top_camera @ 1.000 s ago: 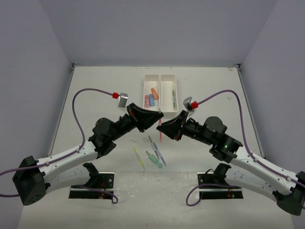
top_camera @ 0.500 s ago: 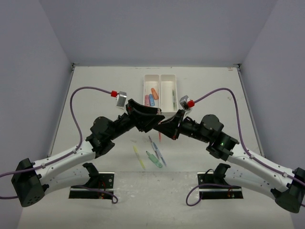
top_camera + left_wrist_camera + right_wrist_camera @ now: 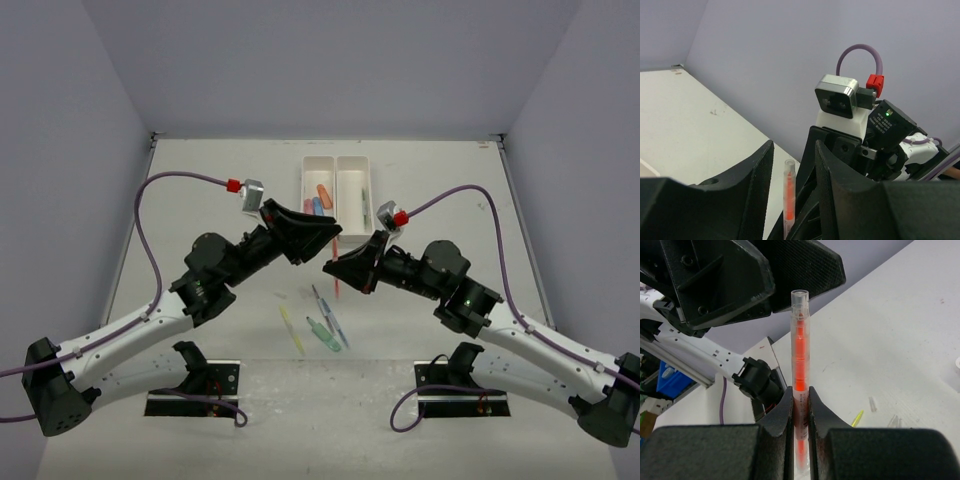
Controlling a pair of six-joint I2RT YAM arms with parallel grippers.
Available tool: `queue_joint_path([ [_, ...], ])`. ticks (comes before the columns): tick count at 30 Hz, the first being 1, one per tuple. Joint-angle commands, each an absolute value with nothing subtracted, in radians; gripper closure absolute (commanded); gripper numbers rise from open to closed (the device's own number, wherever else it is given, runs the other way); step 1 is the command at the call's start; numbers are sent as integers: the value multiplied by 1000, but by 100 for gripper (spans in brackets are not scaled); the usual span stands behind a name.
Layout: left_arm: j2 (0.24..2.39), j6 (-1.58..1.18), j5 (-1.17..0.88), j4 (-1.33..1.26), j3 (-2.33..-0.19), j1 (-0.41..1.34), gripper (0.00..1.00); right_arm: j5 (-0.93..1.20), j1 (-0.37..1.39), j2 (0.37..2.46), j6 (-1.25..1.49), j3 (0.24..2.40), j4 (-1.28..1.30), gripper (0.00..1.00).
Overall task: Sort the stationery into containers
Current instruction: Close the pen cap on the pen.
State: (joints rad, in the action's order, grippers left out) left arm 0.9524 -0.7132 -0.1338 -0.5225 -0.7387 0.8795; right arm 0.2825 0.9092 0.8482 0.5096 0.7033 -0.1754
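My right gripper [image 3: 338, 268] [image 3: 800, 394] is shut on a clear pen with a red core [image 3: 800, 345], holding it upright above the table; its lower end shows in the top view [image 3: 337, 286]. My left gripper [image 3: 330, 238] [image 3: 793, 172] is open, its jaws on either side of the pen's upper end [image 3: 788, 197] without touching it. The white two-compartment tray [image 3: 336, 165] lies beyond both grippers. Its left compartment holds pink, orange [image 3: 324, 195] and blue pieces, its right a green pen [image 3: 366, 208]. A yellow pen [image 3: 291, 328], a green piece [image 3: 323, 333] and a grey pen [image 3: 328, 314] lie on the table.
The left gripper's black body [image 3: 735, 275] fills the top of the right wrist view. A yellow pen tip [image 3: 858, 417] and small clear caps [image 3: 872, 403] lie on the table below. Both arm bases [image 3: 195, 385] sit at the near edge.
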Motion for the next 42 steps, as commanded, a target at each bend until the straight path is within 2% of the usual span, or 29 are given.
queue_joint_path([
  [1, 950, -691, -124, -486, -769, 882, 60, 295, 910, 831, 482, 752, -170, 100],
  [4, 955, -693, -131, -482, -766, 882, 63, 290, 910, 828, 476, 758, -162, 100],
  [5, 957, -693, -136, -485, -763, 881, 67, 289, 911, 829, 474, 760, -158, 100],
  [7, 961, -698, -142, -486, -764, 881, 85, 286, 911, 832, 474, 766, -153, 100],
  [9, 965, -701, -151, -488, -764, 881, 96, 282, 911, 836, 471, 771, -149, 100],
  [11, 968, -704, -163, -492, -764, 881, 100, 276, 911, 846, 466, 779, -147, 100],
  [21, 966, -733, -225, -466, -689, 881, 100, 198, 879, 895, 433, 905, -93, 100],
  [28, 925, -814, -254, -503, -540, 910, 100, 226, 791, 1015, 411, 1093, -87, 100],
  [37, 929, -833, -170, -538, -466, 1023, 100, 253, 746, 1178, 381, 1288, -66, 100],
  [42, 896, -718, -6, -316, -597, 1023, 100, 284, 747, 1210, 387, 1213, -62, 100],
])
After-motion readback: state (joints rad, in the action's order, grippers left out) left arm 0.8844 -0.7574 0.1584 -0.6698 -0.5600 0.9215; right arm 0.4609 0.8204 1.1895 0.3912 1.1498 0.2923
